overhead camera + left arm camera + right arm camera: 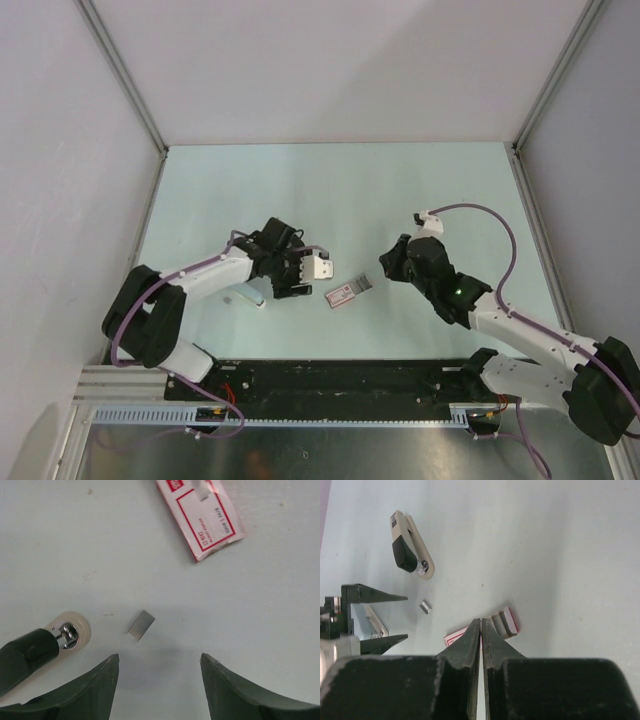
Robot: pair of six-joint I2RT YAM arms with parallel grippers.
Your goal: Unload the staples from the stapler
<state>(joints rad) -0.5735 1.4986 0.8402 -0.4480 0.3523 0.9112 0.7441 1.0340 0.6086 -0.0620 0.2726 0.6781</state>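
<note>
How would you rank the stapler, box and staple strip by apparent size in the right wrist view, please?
1-2, unranked: stapler and box span about alike; the box lies nearer and partly behind the right gripper.
3. staple strip: clearly smallest.

Pale table bears stapler, loose staple strip and, seemingly, a staple box.

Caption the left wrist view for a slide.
Open left gripper poised before a loose staple strip; stapler at left, red-and-white staple box beyond.
</note>
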